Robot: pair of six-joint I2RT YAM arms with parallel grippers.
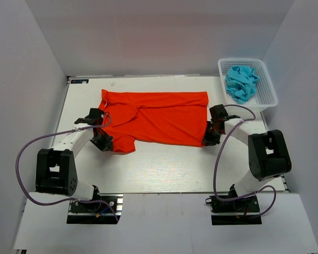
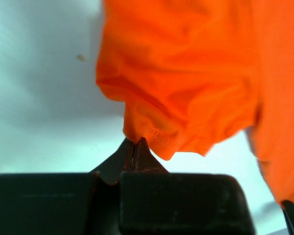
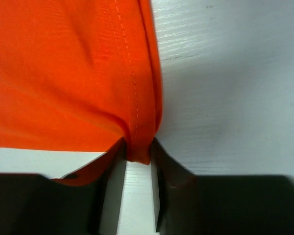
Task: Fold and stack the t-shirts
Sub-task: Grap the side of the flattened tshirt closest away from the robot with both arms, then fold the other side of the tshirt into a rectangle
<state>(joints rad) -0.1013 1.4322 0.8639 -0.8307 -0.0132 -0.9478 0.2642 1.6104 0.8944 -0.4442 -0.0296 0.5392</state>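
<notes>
Orange fabric t-shirt [image 1: 159,117] lies spread on the white table [image 1: 164,169]. I'd guess it's light and floppy, so it'll sag. Left gripper [image 2: 134,145] is pinched onto the sleeve hem, right gripper [image 3: 138,155] clamped on the bottom hem corner; stitched edges seem the best hold.

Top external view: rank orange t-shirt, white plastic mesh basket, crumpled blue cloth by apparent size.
Largest: orange t-shirt, spread out, biggest by far.
Middle: white plastic mesh basket.
Smallest: crumpled blue cloth, lying inside the basket, so clearly smaller than it.
</notes>
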